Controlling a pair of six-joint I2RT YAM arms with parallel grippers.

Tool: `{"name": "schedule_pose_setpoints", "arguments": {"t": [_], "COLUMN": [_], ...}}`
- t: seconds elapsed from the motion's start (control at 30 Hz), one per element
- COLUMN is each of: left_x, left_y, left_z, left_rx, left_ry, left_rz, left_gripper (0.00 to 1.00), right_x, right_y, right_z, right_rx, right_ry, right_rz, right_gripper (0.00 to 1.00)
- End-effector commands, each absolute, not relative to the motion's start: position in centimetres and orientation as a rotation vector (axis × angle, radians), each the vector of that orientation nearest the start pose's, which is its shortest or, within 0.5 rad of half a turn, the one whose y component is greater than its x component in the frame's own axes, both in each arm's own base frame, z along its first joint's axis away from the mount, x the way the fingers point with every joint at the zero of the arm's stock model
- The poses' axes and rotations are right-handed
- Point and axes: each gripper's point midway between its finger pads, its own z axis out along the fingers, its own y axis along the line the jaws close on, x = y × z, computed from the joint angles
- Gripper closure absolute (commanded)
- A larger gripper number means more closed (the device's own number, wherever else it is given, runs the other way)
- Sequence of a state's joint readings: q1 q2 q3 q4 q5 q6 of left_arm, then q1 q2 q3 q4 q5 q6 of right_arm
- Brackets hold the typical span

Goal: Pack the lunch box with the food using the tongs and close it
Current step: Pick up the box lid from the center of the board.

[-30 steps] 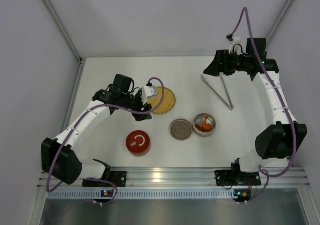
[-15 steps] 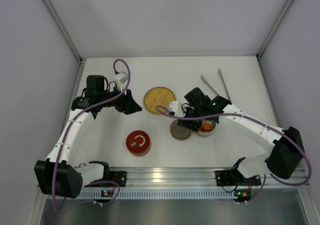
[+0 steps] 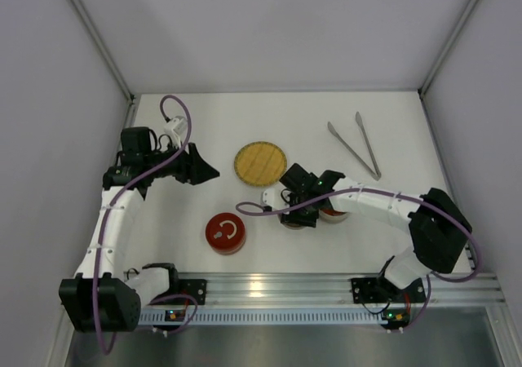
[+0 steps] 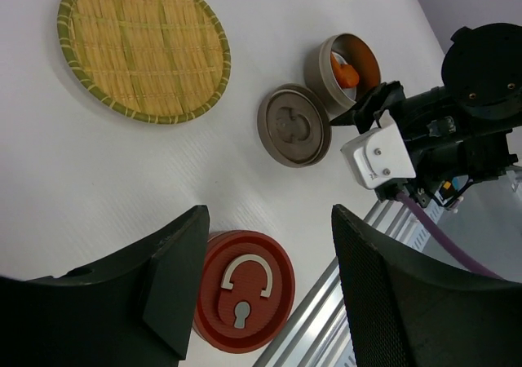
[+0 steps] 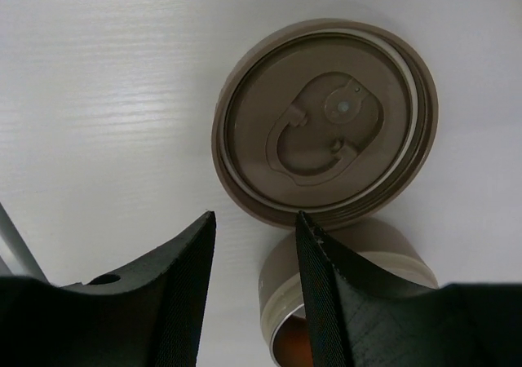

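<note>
The white surface (image 3: 285,114) sits inside a plain walled enclosure. Lighting is even and all views are usable.

Findings. The lunch box (image 4: 316,67), a round tan tin, stands upright and uncovered. The food (image 4: 346,73) shows inside it as orange pieces, and no food is seen anywhere else. The tongs (image 3: 367,145) lie flat beyond the lunch box and slightly to its right, clear of it but close to the right arm. A brown lid (image 5: 326,130) lies flat just left of the lunch box with its ring handle up; whether the two touch cannot be told. A red lid (image 4: 245,289) lies further left of the lunch box, nearer the arm bases. A bare woven plate (image 4: 144,47) lies to the lunch box's far left.

Hands. The right hand (image 5: 254,220) hovers low over the lunch box's left edge and the brown lid's near rim, fingers partly parted and grasping nothing. The left hand (image 4: 269,216) is well left of the lunch box, released and empty.

Assessment. Packing appears done, so closing is the step in hand. Recommended:
- Centre the right hand over the brown lid.
- Span its rim or take the ring handle.
- Lift it level and lower it square onto the lunch box.

A tilted lid is likely to jam on the rim, and a sideways nudge could shove the light tin. The red lid probably goes on after that.
</note>
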State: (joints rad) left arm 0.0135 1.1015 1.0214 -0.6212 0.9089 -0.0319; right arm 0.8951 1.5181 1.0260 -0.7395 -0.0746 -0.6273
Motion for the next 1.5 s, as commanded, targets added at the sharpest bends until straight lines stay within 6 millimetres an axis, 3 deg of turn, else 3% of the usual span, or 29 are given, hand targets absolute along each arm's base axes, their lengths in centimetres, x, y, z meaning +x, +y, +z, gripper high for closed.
{"name": "schedule_pose_setpoints", "arguments": {"t": [0.0, 0.57, 0.8, 0.93, 1.03, 1.07, 1.13, 1.17, 1.23, 1.27, 1.33, 1.37, 1.47], "left_x": [26.0, 26.4, 26.4, 26.5, 26.3, 26.3, 26.3, 26.1, 26.1, 25.9, 25.7, 25.4, 24.6], "left_y": [-13.8, -13.5, -13.3, -13.1, -13.4, -13.5, -13.6, -13.8, -14.0, -14.2, -14.5, -14.7, -15.3], "left_z": [25.2, 23.8, 23.6, 23.8, 24.4, 24.7, 25.3, 25.4, 26.2, 26.5, 27.0, 27.2, 27.7], "left_rx": [0.443, 0.435, 0.428, 0.425, 0.423, 0.434, 0.436, 0.447, 0.463, 0.477, 0.508, 0.525, 0.584], "left_ry": [2.043, 2.052, 2.048, 2.032, 2.011, 1.995, 1.968, 1.953, 1.912, 1.891, 1.848, 1.831, 1.778], "left_rz": [-1.054, -1.040, -1.027, -1.017, -1.040, -1.041, -1.043, -1.060, -1.074, -1.092, -1.100, -1.116, -1.176], "left_gripper": [0.34, 0.33, 0.34, 0.34, 0.34, 0.34, 0.34, 0.34, 0.34, 0.34, 0.34, 0.34, 0.35], "right_x": [20.7, 18.7, 18.2, 17.9, 18.1, 18.6, 19.0, 19.6, 20.0, 20.4, 20.9, 21.6, 21.0], "right_y": [24.9, 25.5, 25.6, 25.9, 26.8, 27.6, 28.0, 28.8, 28.5, 28.8, 28.0, 27.4, 26.8], "right_z": [6.0, 2.1, 0.9, 1.6, 4.6, 7.1, 9.8, 13.0, 15.9, 18.7, 21.0, 23.2, 26.8], "right_rx": [-1.945, -2.023, -2.027, -1.989, -1.908, -1.848, -1.760, -1.695, -1.601, -1.548, -1.478, -1.430, -1.401], "right_ry": [1.945, 1.964, 1.960, 1.965, 1.942, 1.903, 1.919, 1.874, 1.896, 1.852, 1.858, 1.826, 1.722], "right_rz": [0.163, 0.189, 0.169, 0.190, 0.244, 0.279, 0.377, 0.431, 0.550, 0.595, 0.694, 0.706, 0.764], "right_gripper": [0.56, 0.59, 0.74, 0.96, 1.00, 1.00, 1.00, 1.00, 1.00, 1.00, 1.00, 1.00, 1.00]}}
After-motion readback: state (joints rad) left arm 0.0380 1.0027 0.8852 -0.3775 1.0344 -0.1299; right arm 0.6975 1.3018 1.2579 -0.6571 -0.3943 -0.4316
